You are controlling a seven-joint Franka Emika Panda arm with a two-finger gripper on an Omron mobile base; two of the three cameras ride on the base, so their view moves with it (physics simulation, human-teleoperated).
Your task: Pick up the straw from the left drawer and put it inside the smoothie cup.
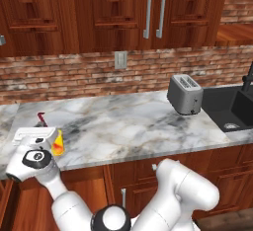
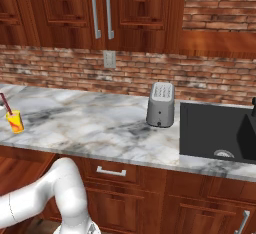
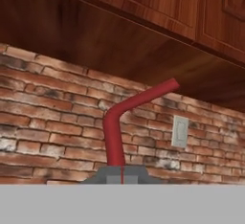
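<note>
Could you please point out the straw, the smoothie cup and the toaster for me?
straw (image 3: 113, 137): hand view, its upright stem.
smoothie cup (image 2: 15, 121): right base view, its yellow side.
toaster (image 1: 185, 96): left base view, its grey side.

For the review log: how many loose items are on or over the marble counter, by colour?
Red: 1, the straw, in the shut tool
Yellow: 1, the smoothie cup
Grey: 1, the toaster
Total: 3
</note>
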